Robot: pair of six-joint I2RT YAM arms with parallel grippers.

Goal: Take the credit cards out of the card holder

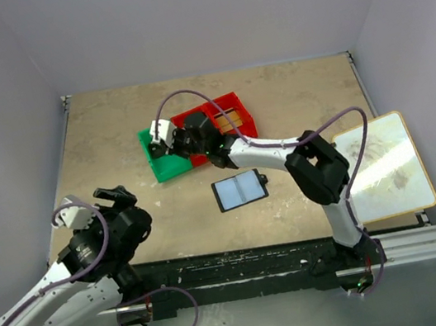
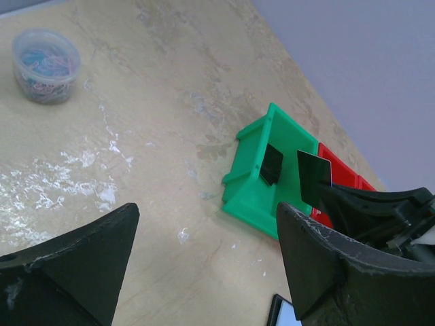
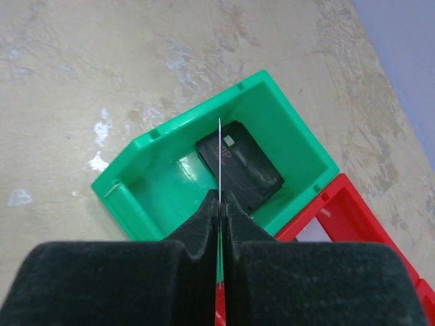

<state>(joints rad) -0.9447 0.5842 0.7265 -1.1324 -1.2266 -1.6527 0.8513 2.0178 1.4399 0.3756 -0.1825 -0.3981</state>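
Observation:
The card holder [image 1: 239, 189] lies open on the table, pale inner faces up; one corner [image 2: 282, 312] shows in the left wrist view. My right gripper [image 1: 171, 141] [image 3: 221, 197] hangs over the green bin [image 3: 136, 197] [image 1: 164, 165], shut on a thin credit card [image 3: 219, 156] seen edge-on; that card [image 2: 314, 178] looks dark from the side. Another black credit card [image 3: 239, 166] [image 2: 272, 164] lies inside the green bin [image 2: 258, 190]. My left gripper [image 1: 115, 197] [image 2: 207, 210] stands open over bare table at the left, holding nothing.
Two red bins [image 1: 223, 116] [image 3: 340, 210] stand against the green bin's right side. A clear tub of coloured paper clips [image 2: 45, 64] sits further off on the table. A pale board [image 1: 386, 168] lies at the table's right edge.

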